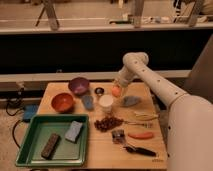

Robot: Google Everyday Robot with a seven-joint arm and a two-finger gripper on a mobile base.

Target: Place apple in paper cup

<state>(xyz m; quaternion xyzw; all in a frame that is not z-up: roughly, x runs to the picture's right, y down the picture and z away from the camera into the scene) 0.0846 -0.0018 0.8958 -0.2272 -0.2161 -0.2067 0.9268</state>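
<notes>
No legible txt, labels, brands, nos. or signs anywhere in view. Paper cup wall reads blank; items in green tray show no readable markings; nothing legible on wooden table or its objects. Gripper is at the apple, just beside paper cup on its right, toward back of table; no markings readable on arm either.
</notes>
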